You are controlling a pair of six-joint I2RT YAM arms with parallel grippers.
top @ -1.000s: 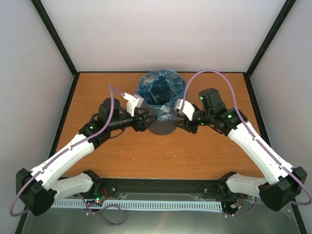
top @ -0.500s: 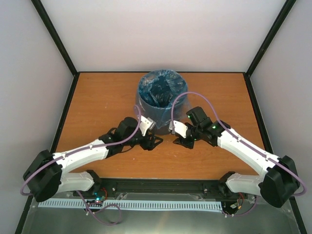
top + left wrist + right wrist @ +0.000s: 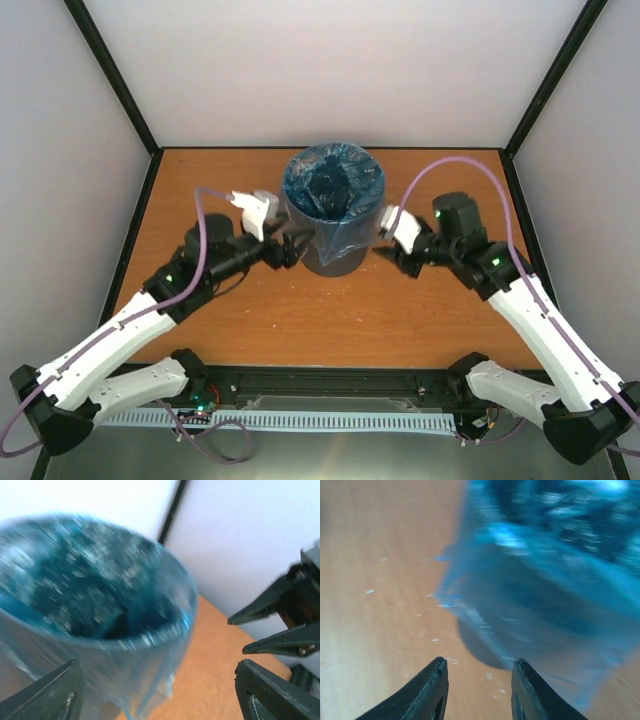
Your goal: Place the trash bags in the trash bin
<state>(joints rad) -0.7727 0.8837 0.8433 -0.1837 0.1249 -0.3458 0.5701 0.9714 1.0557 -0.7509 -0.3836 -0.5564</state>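
Observation:
The dark grey trash bin (image 3: 338, 260) stands upright at the table's back centre. The light-blue trash bag (image 3: 333, 186) lines it, its edge folded over the rim and hanging down the outside wall. My left gripper (image 3: 291, 248) is open and empty just left of the bin's wall. My right gripper (image 3: 384, 250) is open and empty just right of it. The left wrist view is blurred: the bag (image 3: 95, 595) fills its left side, ahead of my open left gripper (image 3: 160, 700). The right wrist view is blurred: the bag (image 3: 545, 580) is past my open right gripper (image 3: 479, 680), with bare table between the fingers.
The orange table (image 3: 330, 320) is boxed in by white walls with black corner posts (image 3: 115, 80). The right gripper's black fingers (image 3: 270, 625) show at the right of the left wrist view. The arm bases sit on the near rail (image 3: 330, 385).
Half a second ago both grippers were low in front of the bin. They have since moved back and apart to its left and right sides. The bag stays on the bin.

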